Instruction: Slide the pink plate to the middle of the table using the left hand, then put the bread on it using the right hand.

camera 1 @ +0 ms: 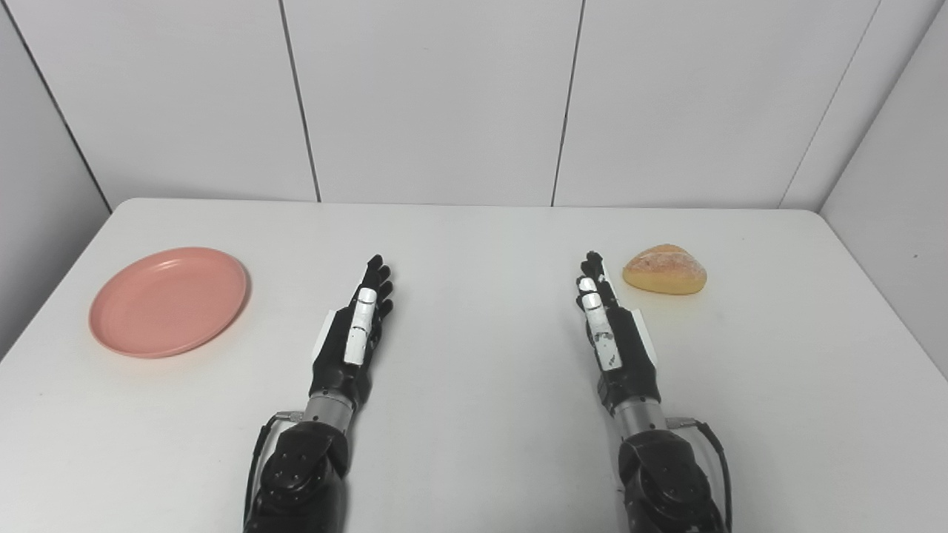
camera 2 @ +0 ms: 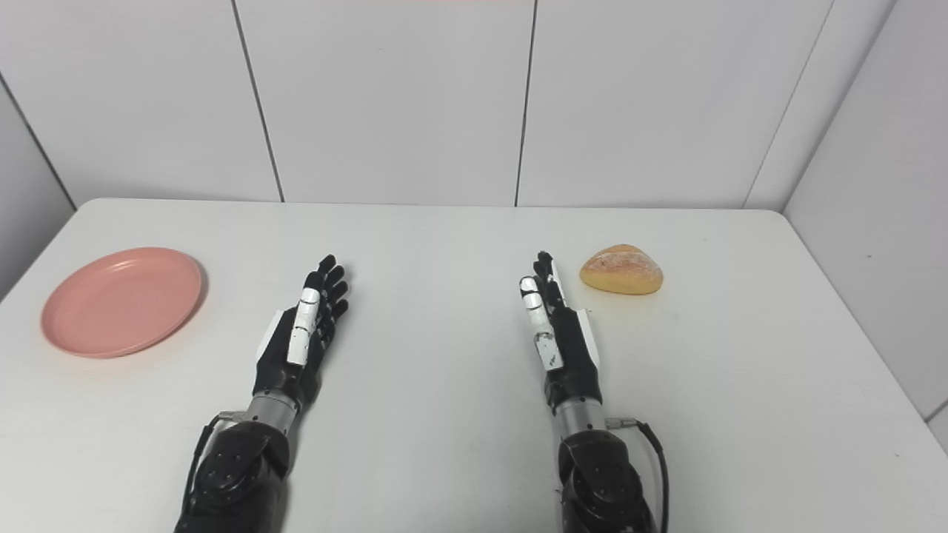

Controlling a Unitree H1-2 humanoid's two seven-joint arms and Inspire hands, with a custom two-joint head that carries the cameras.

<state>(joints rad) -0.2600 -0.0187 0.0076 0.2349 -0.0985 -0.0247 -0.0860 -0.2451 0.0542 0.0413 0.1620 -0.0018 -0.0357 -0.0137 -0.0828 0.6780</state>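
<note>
A round pink plate (camera 1: 169, 300) lies on the white table (camera 1: 474, 244) at the far left, with nothing on it. A golden bread roll (camera 1: 664, 269) rests on the table at the right. My left hand (camera 1: 359, 329) is stretched out flat over the table, fingers straight, open and holding nothing, well to the right of the plate. My right hand (camera 1: 611, 326) is also open with straight fingers, its fingertips a short way left of the bread and not touching it.
White wall panels (camera 1: 444, 96) stand behind the table's far edge and along both sides. Bare tabletop lies between the two hands. Both black forearms enter from the bottom edge.
</note>
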